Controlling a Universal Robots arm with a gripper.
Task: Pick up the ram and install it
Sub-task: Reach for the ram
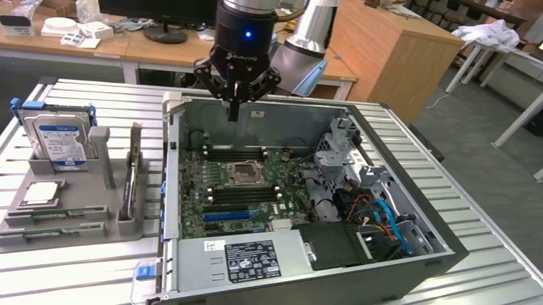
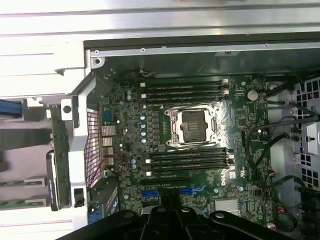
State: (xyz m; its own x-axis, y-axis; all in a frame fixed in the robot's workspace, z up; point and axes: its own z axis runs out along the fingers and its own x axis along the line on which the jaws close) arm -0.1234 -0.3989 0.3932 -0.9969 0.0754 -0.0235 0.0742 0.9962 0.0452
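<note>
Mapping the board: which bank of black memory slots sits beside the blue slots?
The bank between the processor socket and the blue slots; the other bank lies beyond the socket.

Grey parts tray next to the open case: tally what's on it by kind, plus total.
hard drive: 1
processor chip: 1
ram: 2
expansion card: 1, standing on edge
Total: 5
</note>
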